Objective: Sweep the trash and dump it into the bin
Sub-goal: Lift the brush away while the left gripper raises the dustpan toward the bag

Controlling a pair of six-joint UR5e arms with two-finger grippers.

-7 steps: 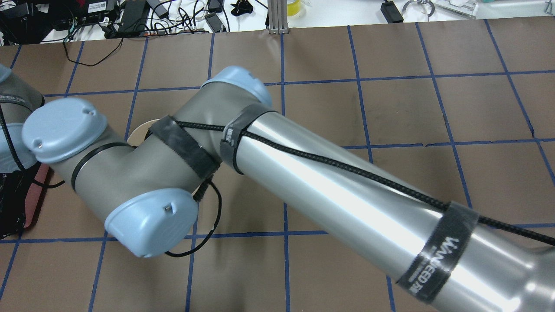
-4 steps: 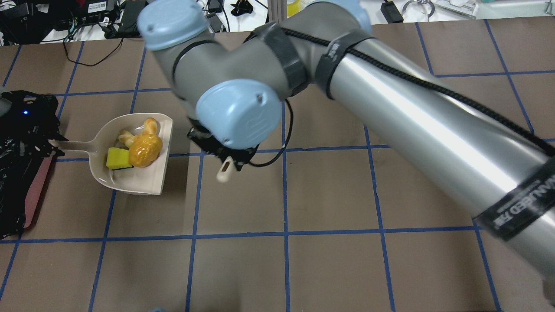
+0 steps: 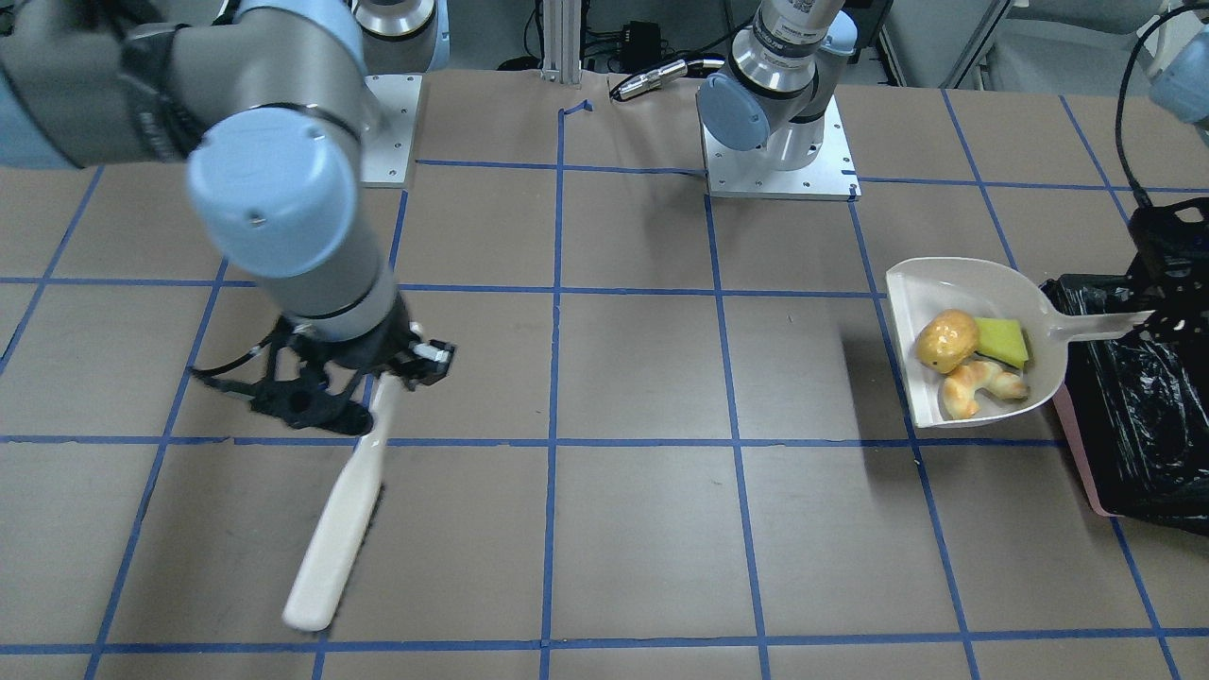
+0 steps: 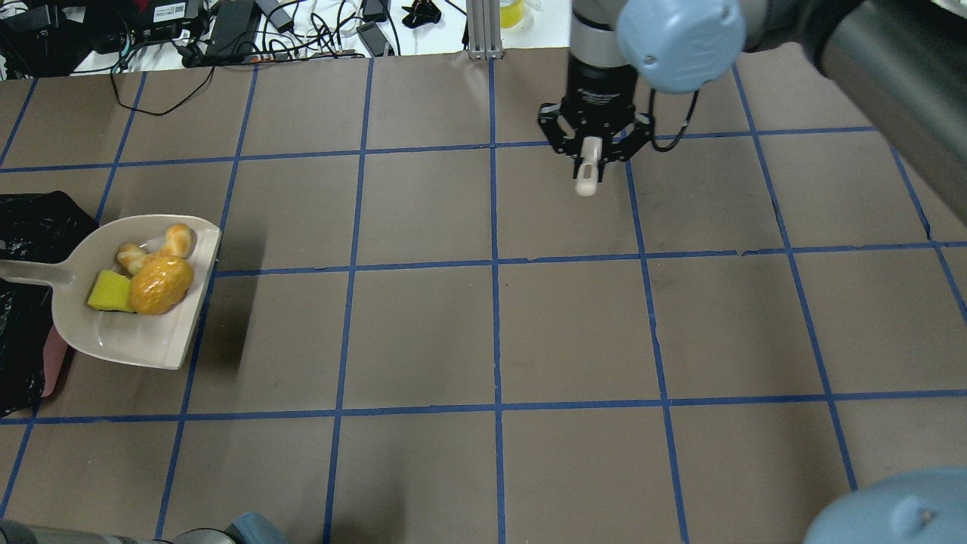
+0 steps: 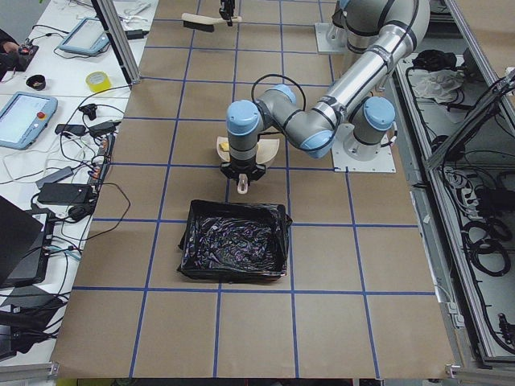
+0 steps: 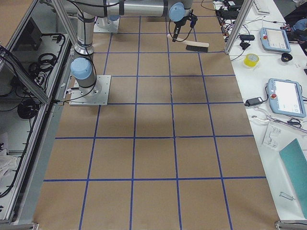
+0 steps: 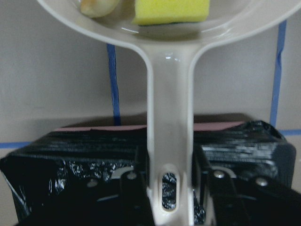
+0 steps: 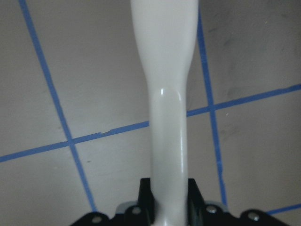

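My left gripper [image 7: 169,186] is shut on the handle of the beige dustpan [image 4: 143,332], which hangs well above the table beside the bin [image 3: 1133,416], its handle over the black bag. In the pan lie the potato-like lump [image 4: 160,285], the croissant [image 4: 162,243] and the green-and-yellow sponge piece [image 4: 108,292]. The pink-sided bin also shows in the overhead view [image 4: 26,219] at the left edge. My right gripper [image 4: 591,147] is shut on the beige brush [image 3: 340,519] far off at the table's back right, the brush held well above the table.
Brown paper with blue tape lines covers the table [image 4: 491,332]. Cables and power supplies [image 4: 227,30] lie beyond its far edge. The two arm bases [image 3: 779,142] stand on the robot's side. A metal post [image 4: 483,30] stands at the back middle.
My right arm has swung away from over the dustpan to the far right with the brush. The dustpan with the trash has moved left, toward the bin.
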